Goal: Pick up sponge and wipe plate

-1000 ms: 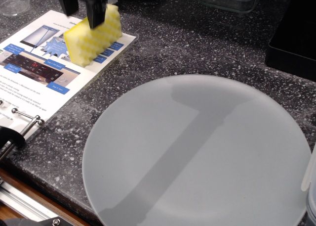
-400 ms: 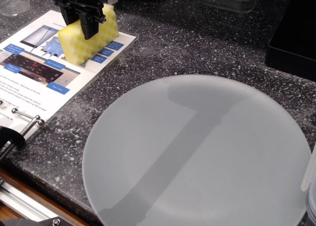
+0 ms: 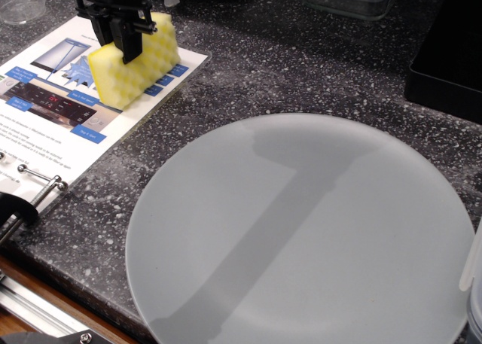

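Yellow foam of the sponge [image 3: 135,69] sits clamped between the black fingers of the gripper [image 3: 124,39], above the printed manual page [image 3: 60,103] and well apart from the grey plate [image 3: 301,231]. We note the plate lies down and to the right of the sponge. We judge the next move a carry along that diagonal, the sponge's long axis running lower-left to upper-right
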Tool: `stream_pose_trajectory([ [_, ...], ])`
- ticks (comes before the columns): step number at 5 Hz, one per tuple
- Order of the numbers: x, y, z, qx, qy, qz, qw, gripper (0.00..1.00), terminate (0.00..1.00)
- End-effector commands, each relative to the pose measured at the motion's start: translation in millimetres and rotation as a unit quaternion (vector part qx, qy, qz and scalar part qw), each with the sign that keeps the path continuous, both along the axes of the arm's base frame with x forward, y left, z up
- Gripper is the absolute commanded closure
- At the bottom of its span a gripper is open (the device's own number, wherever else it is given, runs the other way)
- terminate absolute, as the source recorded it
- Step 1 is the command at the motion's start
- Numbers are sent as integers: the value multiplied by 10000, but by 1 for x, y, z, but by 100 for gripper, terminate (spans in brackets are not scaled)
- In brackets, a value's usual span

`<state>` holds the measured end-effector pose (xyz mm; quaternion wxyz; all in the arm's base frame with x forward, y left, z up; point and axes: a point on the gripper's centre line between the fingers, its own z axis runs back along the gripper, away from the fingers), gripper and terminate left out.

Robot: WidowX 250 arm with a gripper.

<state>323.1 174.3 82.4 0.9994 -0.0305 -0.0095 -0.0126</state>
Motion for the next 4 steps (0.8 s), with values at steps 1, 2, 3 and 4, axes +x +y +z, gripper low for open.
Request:
stream_pose_trajectory([
  [1, -35, -70, 55, -301, -466, -896, 9944, 100, 0],
  [2, -54, -99, 44, -12, -328, -1249, 9916, 100, 0],
  [3, -60, -116, 17, 555, -298, -1314, 9893, 100, 0],
  [4, -63, -130, 4, 858, -237, -1352, 9868, 100, 0],
])
